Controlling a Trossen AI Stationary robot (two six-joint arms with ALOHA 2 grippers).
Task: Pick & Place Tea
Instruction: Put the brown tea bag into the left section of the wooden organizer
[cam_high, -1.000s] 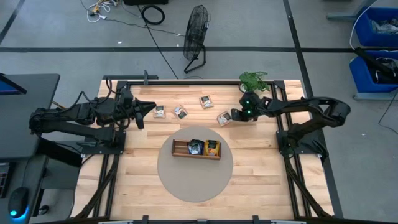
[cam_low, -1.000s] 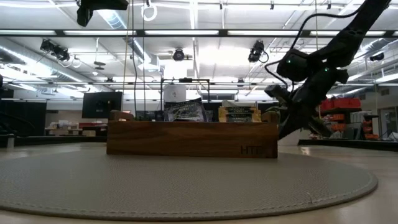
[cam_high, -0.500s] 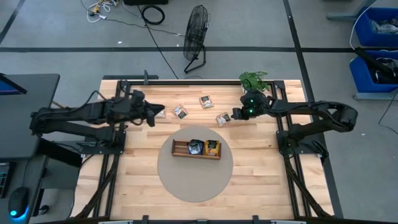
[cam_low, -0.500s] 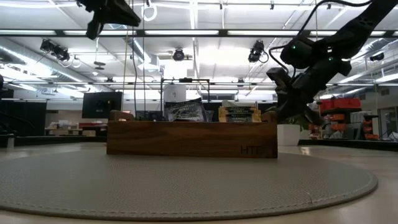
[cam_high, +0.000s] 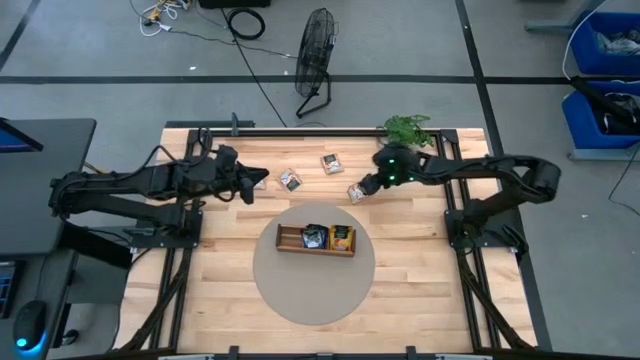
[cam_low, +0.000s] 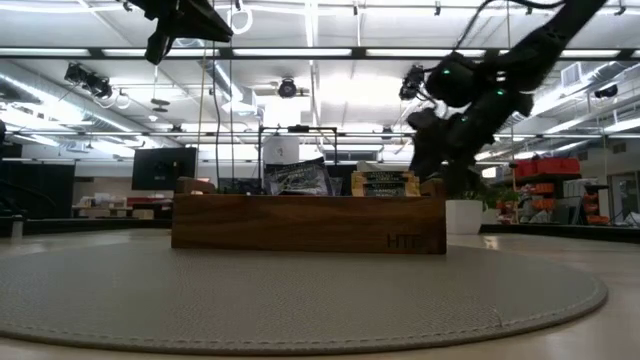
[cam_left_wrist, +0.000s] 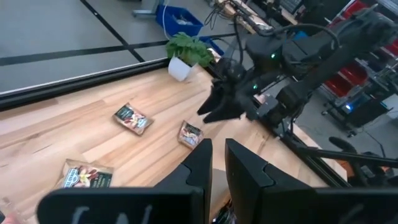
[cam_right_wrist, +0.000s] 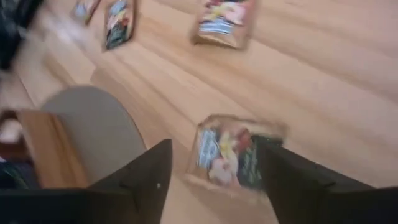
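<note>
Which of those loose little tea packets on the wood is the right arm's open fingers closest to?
The tea packet nearest the plant-side arm: the right gripper hangs just above it, fingers spread to either side. The other packets lie farther along toward the left arm.

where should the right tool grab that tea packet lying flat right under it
Take the tea packet across its two opposite side edges, coming straight down from above. It lies flat on the bare wooden table with nothing touching it, so only its thin edges offer a hold. The right tool is open and already straddles it; the edges look soft, so it may slip.
</note>
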